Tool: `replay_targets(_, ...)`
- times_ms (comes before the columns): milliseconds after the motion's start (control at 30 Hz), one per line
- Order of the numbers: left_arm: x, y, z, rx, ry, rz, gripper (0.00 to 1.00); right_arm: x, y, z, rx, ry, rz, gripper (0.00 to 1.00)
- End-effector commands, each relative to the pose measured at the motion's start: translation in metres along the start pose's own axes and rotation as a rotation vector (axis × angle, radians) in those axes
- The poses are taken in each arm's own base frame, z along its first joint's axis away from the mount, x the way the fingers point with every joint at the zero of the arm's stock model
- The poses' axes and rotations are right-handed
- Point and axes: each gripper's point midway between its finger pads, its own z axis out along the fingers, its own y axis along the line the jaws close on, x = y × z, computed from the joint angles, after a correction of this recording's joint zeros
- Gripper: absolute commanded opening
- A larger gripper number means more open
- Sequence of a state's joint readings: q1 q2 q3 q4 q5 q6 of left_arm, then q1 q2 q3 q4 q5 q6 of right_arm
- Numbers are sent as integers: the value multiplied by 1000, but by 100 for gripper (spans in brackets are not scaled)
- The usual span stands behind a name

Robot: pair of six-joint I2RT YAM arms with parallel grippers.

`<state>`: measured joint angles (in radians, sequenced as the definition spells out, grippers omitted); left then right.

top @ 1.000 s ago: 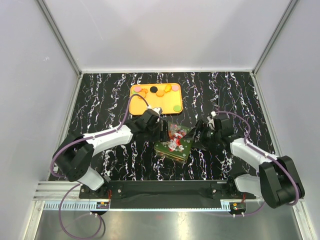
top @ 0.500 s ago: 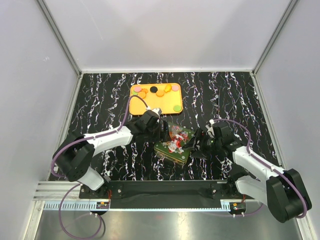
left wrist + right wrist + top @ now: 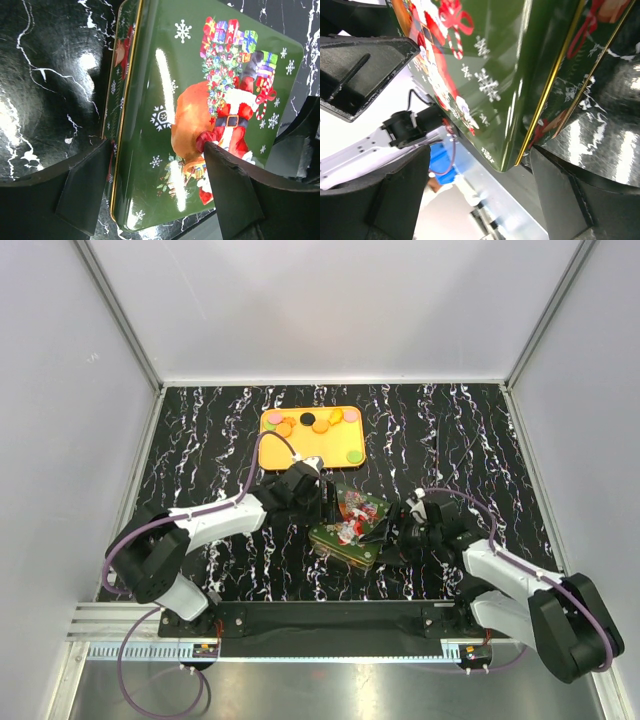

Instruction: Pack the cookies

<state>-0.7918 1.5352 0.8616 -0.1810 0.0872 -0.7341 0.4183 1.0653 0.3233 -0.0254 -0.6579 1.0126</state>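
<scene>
While both jaws stand wide and hold nothing, left gripper (image 3: 327, 504) and right gripper (image 3: 393, 526) flanking the green Santa tin (image 3: 346, 536) whose lid (image 3: 200, 95) sits askew, I'd pinch the lid's rim squarely and lift level, minding the cookies (image 3: 310, 423) on the orange tray (image 3: 276, 451) beyond.

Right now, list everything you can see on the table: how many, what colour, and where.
Tray: one, orange, far middle of the table.
Cookies: about eight, mostly orange, plus pink, black and green, on the tray.
Tin: one, green with a Santa lid, middle of the table, between the grippers.
Table: one, black marble with white veins.
Left gripper: one, black, open, at the tin's left side.
Right gripper: one, black, open, at the tin's right side.
</scene>
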Motion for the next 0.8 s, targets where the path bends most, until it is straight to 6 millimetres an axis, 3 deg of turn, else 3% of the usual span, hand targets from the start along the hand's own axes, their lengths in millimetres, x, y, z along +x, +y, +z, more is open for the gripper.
replay_targets(0,-1,-12,-2,28,-29,15,77,-2,26,3,-131,8,-1,87)
replay_targets(367,12,-12,-4,-37,-32,87,75,-1,32,10,-202,51,81,82)
replay_targets(567,12,-19,-18,-7,-3,133,85,-15,28,13,-138,-17,44,84)
replay_targets(700,-6,-13,-31,60,-21,55,90,-24,33,16,-165,-38,58,85)
replay_targets(767,-15,1,-36,45,-33,14,92,-26,39,18,-202,-38,55,84)
